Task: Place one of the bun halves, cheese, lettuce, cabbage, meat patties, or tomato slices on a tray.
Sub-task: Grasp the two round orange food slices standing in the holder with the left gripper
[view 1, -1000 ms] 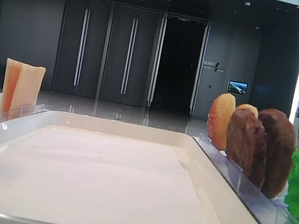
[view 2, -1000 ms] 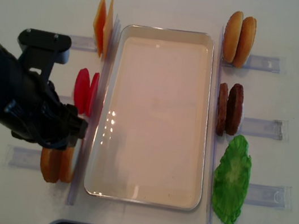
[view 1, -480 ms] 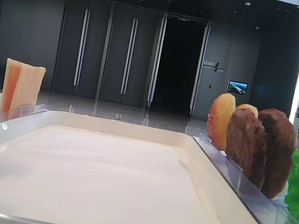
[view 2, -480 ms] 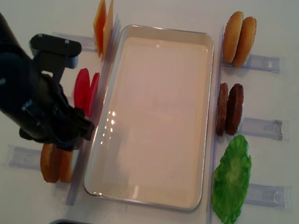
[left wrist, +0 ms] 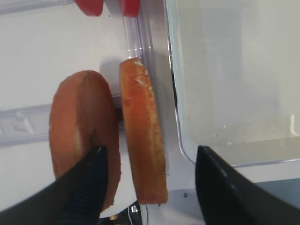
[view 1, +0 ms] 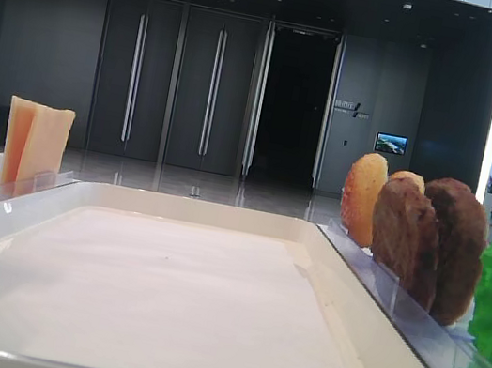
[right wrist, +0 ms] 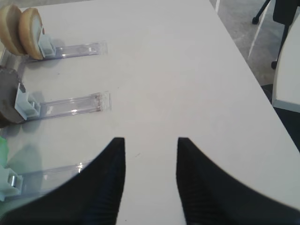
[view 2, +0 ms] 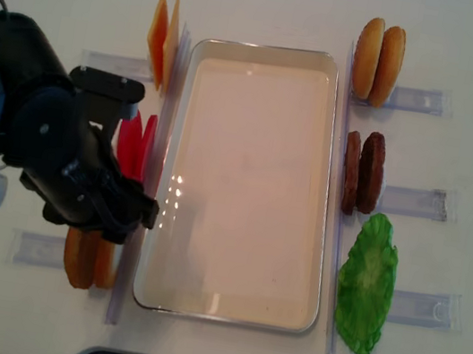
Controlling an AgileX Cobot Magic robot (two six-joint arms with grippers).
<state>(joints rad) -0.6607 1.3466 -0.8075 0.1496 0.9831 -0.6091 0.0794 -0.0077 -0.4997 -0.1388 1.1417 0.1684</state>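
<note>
Looking down from our left wrist, we see the left gripper [left wrist: 149,187] with its two dark fingers [left wrist: 91,187] spread wide and holding nothing. Between and just beyond them stand two bun halves [left wrist: 143,136] on edge in a clear plastic rack [left wrist: 21,129]; the thinner half sits nearer the tray, the thicker domed half [left wrist: 82,136] beside it, partly behind the left finger. We cannot tell whether that finger touches the bun.

From above, our left arm [view 2: 42,144] covers part of the tomato slices [view 2: 133,143] and hangs over the near-left bun pair [view 2: 82,258], just beside the tray's left rim.

Our right gripper [right wrist: 151,187] is likewise released, its fingers [right wrist: 105,187] parted over bare white table [right wrist: 178,84] with nothing between them, well right of the racks.

The tray [view 2: 320,246] lies lengthwise in the middle with no food on it. Along its left side stand the cheese slices [view 2: 162,40] at the far end, then the tomato, then the buns. Along its right side stand a second pair of bun halves [view 2: 377,62], the meat patties [view 2: 363,172] and the lettuce [view 2: 367,283], each in its own rack.

In the low view, the cheese [view 1: 36,142] rises left of the tray and the patties [view 1: 431,241] rise right of it.
</note>
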